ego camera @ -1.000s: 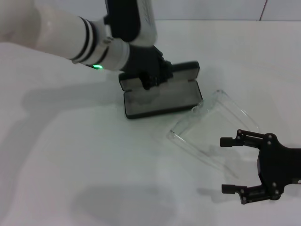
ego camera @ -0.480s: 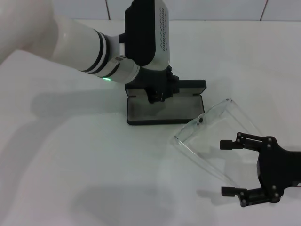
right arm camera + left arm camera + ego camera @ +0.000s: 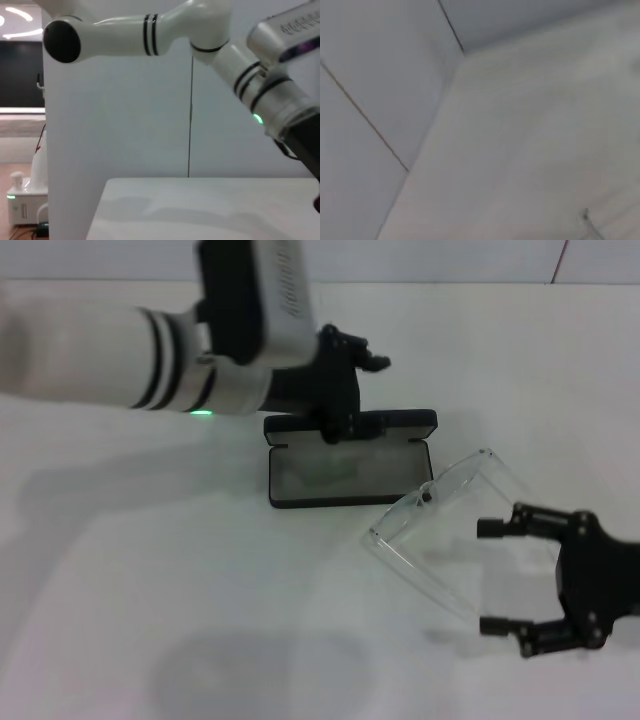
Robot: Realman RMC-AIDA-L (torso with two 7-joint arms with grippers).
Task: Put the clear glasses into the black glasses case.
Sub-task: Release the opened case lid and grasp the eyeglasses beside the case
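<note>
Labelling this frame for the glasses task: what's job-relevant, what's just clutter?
Job:
- clear wraparound plastic glasses, on the table beside the case
- black hinged hard-shell glasses case, open, grey lining showing
- left gripper, above the case lid
- right gripper, jaws open, by the glasses

Lying about:
- nothing else on the white table

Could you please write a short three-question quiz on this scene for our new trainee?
1. True or false: the clear glasses already lie inside the black glasses case.
2. Which gripper is nearer the glasses? A) the left gripper B) the right gripper
3. Fill in: the case lies ____, its grey lining showing.

Key:
1. False. The glasses rest on the white table beside the case, toward the robot's right.
2. B. The right gripper hangs open just beside the glasses; the left gripper is above the case's lid, at its far edge.
3. Open.
</note>
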